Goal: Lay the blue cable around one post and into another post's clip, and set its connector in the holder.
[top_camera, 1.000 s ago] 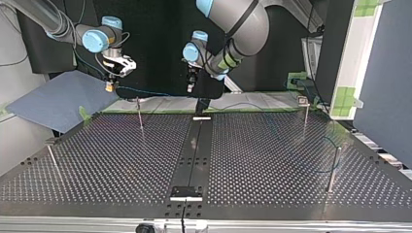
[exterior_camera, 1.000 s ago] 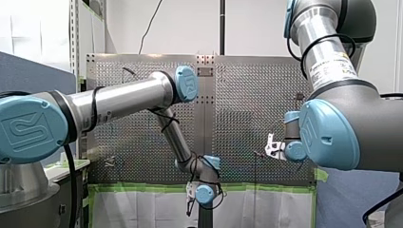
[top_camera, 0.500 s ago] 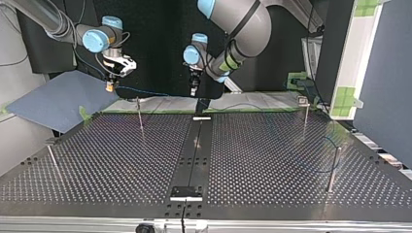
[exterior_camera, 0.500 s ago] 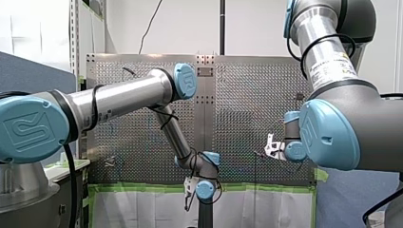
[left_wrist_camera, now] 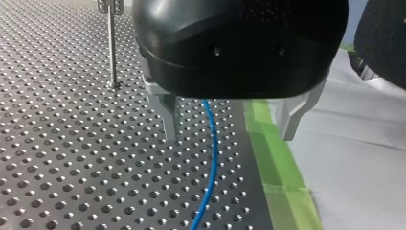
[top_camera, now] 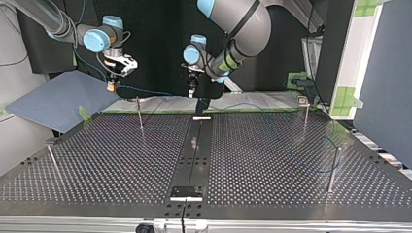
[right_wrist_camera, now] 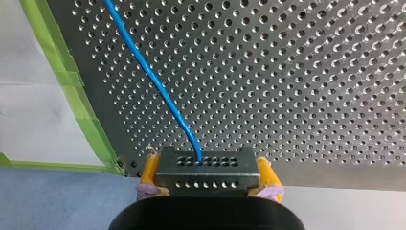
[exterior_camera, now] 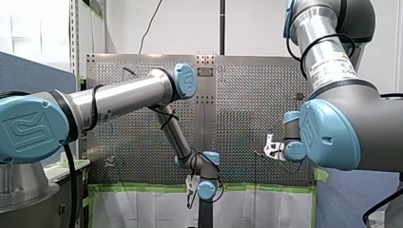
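Note:
In the right wrist view my right gripper [right_wrist_camera: 208, 184] has its yellow pads [right_wrist_camera: 149, 168] shut on the grey perforated connector [right_wrist_camera: 207, 171]. The blue cable [right_wrist_camera: 152, 79] leaves the connector and runs off over the perforated table. In the top view that gripper [top_camera: 112, 86] hangs above the table's far left corner, with the cable [top_camera: 150, 92] trailing to the right. My left gripper [left_wrist_camera: 230, 132] stands open just above the table, and the cable [left_wrist_camera: 210, 158] hangs in the air between its metal fingers [left_wrist_camera: 170, 117]. It shows in the top view [top_camera: 192, 91] and the front view [exterior_camera: 191, 189].
Thin posts stand on the table: one near the right gripper [top_camera: 139, 114], one far right [top_camera: 306, 114], one near right [top_camera: 334, 167], one near left [top_camera: 52, 160]. A black strip [top_camera: 194, 150] runs down the middle. Green tape [left_wrist_camera: 273, 158] edges the table.
My left gripper has dropped a little toward the table's far edge, still open. My right gripper holds still with the connector.

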### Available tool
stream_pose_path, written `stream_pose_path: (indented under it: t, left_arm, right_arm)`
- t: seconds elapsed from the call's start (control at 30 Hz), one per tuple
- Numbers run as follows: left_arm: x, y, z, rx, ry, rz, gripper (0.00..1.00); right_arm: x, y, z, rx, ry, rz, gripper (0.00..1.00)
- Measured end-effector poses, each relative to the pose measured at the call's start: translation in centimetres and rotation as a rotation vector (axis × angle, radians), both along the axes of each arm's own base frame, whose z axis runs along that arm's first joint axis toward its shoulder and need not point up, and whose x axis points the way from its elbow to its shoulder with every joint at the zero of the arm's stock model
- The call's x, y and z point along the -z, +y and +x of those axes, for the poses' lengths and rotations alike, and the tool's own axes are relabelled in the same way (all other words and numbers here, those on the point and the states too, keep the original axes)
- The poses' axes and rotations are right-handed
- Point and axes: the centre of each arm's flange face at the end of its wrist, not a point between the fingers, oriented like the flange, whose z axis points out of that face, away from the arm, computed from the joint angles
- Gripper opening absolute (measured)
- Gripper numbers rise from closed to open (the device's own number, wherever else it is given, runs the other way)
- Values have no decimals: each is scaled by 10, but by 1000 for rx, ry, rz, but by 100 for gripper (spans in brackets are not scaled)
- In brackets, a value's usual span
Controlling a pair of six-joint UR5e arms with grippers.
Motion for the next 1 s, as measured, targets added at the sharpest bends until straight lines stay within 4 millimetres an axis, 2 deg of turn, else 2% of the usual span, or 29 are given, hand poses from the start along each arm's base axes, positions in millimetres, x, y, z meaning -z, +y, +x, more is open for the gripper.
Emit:
stream_pose_path:
  t: [0.43, 1.0]
  left_arm:
    - [-4, 3, 18, -8, -17, 27, 100]
    - [-5, 4, 22, -4, -22, 15, 100]
  right_arm:
    - [1, 5, 5, -10, 4, 18, 0]
    - [2, 8, 7, -14, 12, 27, 0]
